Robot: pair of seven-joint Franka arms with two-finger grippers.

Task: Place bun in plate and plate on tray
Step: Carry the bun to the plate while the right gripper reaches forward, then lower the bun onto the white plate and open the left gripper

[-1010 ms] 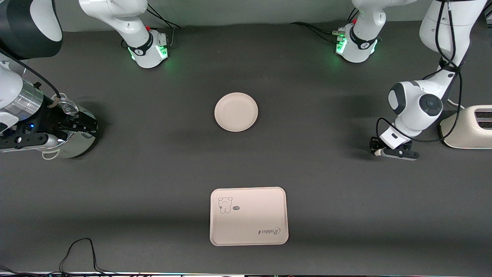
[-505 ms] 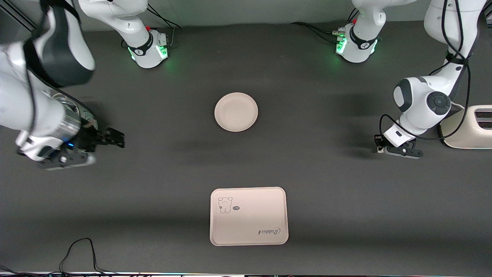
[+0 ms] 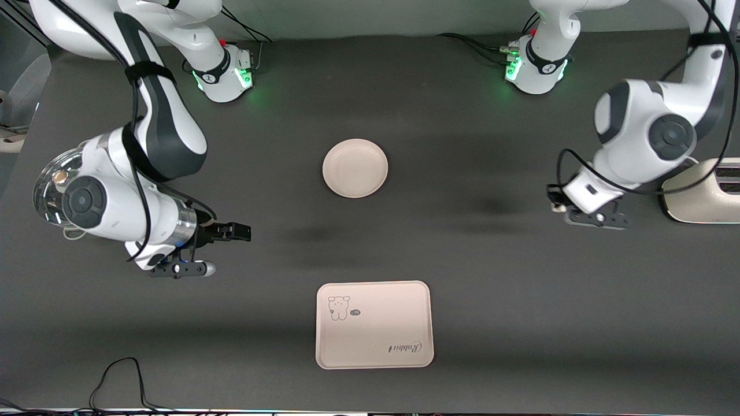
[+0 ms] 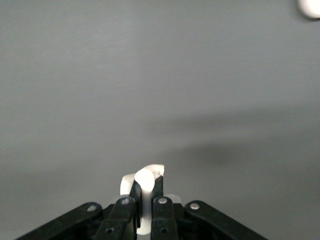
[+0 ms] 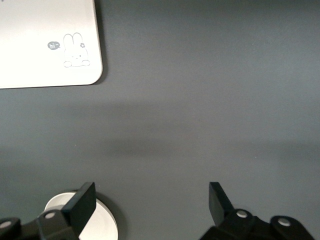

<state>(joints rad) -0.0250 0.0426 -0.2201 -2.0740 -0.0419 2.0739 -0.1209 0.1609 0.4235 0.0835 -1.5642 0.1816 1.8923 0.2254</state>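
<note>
While both arms hang above the dark table (image 3: 497,323), items stand as follows.

Plate (image 3: 355,168): round, cream, nothing in it, at mid-table, nearer the robots' bases than the tray.

Tray (image 3: 374,324): rectangular, cream, nearer the front camera than the plate and well apart from it; cartoon animal in one corner, cursive lettering at the corner diagonal to it. Nothing lies on it. One corner of it, with the drawing, also shows in the right wrist view (image 5: 47,42).

Bun (image 4: 145,181): small off-white lump, pinched between the narrowly set fingers of the left gripper (image 4: 145,200), as the left wrist view shows. In the front view the left gripper (image 3: 584,215) is over bare table toward the left arm's end, with a little white showing at its tip. Open table lies between it and the plate; no object stands between.

Right gripper (image 3: 222,234): over bare table toward the right arm's end, between the levels of plate and tray. Its fingers (image 5: 81,202) are spread wide with nothing between them, seen plainly in the right wrist view.

Toaster (image 3: 702,190): cream, at the left arm's end, just beside that arm's forearm.

Glass-lidded pot (image 3: 52,190): at the right arm's end, partly hidden by the arm's wrist.

Loose black cable (image 3: 115,375): at the table edge nearest the front camera.
</note>
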